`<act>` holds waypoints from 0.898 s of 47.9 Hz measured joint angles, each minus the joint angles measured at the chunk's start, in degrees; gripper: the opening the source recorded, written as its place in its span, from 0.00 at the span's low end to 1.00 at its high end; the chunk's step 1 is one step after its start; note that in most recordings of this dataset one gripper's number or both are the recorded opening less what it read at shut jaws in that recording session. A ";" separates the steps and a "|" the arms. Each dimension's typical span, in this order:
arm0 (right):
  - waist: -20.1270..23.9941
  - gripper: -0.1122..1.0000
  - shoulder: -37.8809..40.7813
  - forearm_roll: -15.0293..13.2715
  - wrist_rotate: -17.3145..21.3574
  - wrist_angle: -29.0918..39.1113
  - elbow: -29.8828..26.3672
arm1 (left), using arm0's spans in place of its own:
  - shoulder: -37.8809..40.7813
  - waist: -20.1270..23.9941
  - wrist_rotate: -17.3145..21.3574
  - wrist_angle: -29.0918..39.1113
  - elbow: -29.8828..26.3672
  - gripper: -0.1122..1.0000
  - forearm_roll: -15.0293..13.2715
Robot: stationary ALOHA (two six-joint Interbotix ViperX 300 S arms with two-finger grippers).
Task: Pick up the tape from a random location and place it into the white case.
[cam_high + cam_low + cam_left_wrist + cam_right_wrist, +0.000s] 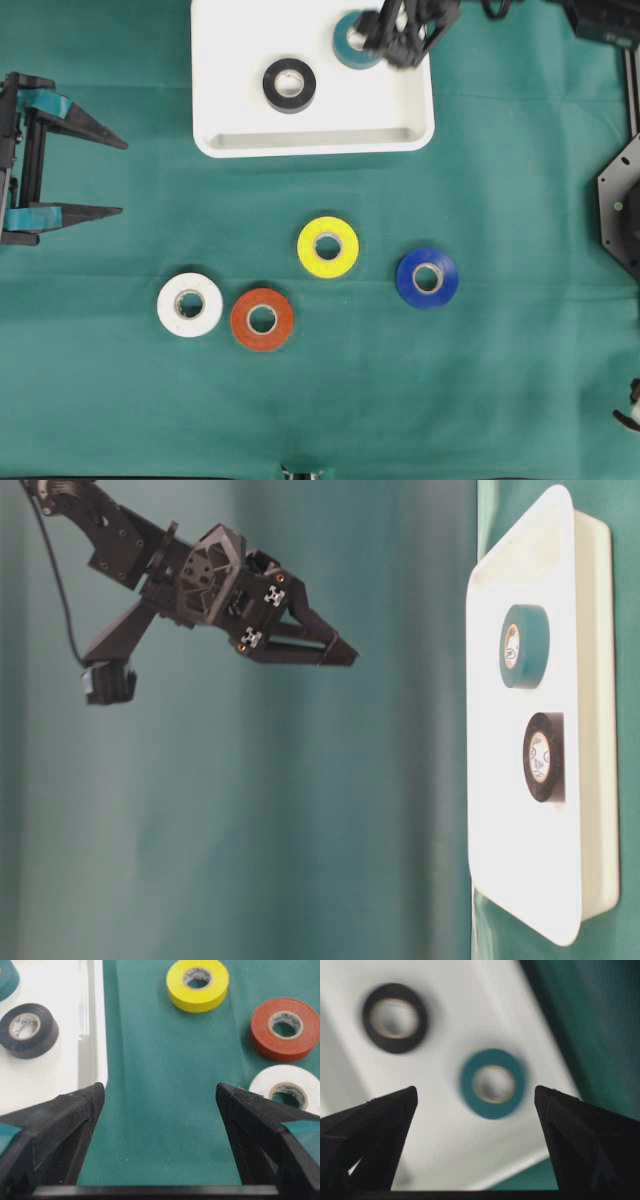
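The right gripper (340, 652) hangs in the air above the white case (230, 140), well clear of it, its arm angled down from the wrist so the black fingers (375, 1125) point toward the tray; they stand spread wide with nothing between them. Straight below the gap between those fingers lies the teal tape roll (493, 1083), flat on the tray floor near the case's corner, and off beyond the left-hand finger sits the black tape roll (395, 1017), apart from the teal one and also flat in the case. The left gripper (160, 1097) is held high and tilted over the green cloth (500, 380), its fingers likewise splayed and empty. Ahead of them, the case's rim lies just past the left finger, while the yellow tape roll (197, 984) sits farther out between the two tips. The orange tape roll (285, 1027) and white tape roll (285, 1089) lie on the right finger's side, the white one well clear of its tip. A blue tape roll (427, 278) lies alone on the cloth, well away from both grippers.
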 measured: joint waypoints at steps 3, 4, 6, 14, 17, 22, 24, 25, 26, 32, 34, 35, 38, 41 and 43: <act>2.72 0.91 0.00 -0.09 0.97 -0.09 0.00 | 0.00 0.00 0.00 0.09 0.00 0.98 -0.09; 3.69 0.91 0.09 -0.09 1.14 -0.09 0.00 | 0.00 -0.09 0.00 0.09 0.00 0.98 -0.09; 5.71 0.91 0.09 -0.09 1.67 -0.09 -0.09 | 0.00 0.00 0.00 0.09 -0.09 0.98 -0.09; 11.95 0.91 0.09 -0.09 4.04 -0.09 -0.09 | 0.00 0.00 0.00 0.09 0.00 0.98 -0.09; 14.41 0.91 0.09 -0.18 4.39 -0.18 0.00 | -0.09 -0.09 0.00 0.18 0.00 0.98 -0.09; 17.31 0.91 0.09 -0.18 4.31 -0.35 -0.18 | -0.09 0.00 0.00 0.18 0.00 0.98 -0.09; 17.84 0.91 0.09 -0.44 4.31 -0.53 -0.26 | -0.09 -0.09 0.00 0.09 0.00 0.98 -0.09; 17.84 0.91 0.09 -0.62 4.31 -0.62 -0.18 | -0.09 0.00 0.00 0.09 -0.09 0.98 0.00; 17.84 0.91 0.09 -0.79 4.31 -0.70 -0.26 | -0.09 0.00 0.00 0.09 0.00 0.98 -0.09; 17.58 0.91 0.09 -2.37 4.31 -0.79 -0.18 | -0.18 0.00 0.00 0.09 0.00 0.98 -0.09; 17.58 0.91 0.09 -2.81 4.39 -0.79 -0.18 | -0.18 0.00 0.00 0.09 -0.09 0.98 -0.09; 17.58 0.91 0.00 -3.08 4.39 -0.79 -0.18 | -0.18 -0.09 0.00 0.09 0.00 0.98 -0.09; 17.67 0.91 -0.53 -3.52 4.39 -1.05 0.35 | -0.18 0.00 0.00 0.18 0.00 0.98 -0.09; 17.67 0.91 -1.58 -3.78 4.39 -1.32 1.23 | -0.09 -0.09 0.00 0.18 0.00 0.98 -0.09; 17.67 0.91 -2.72 -3.78 4.39 -2.02 2.46 | -0.18 -0.09 0.00 0.18 0.00 0.98 0.00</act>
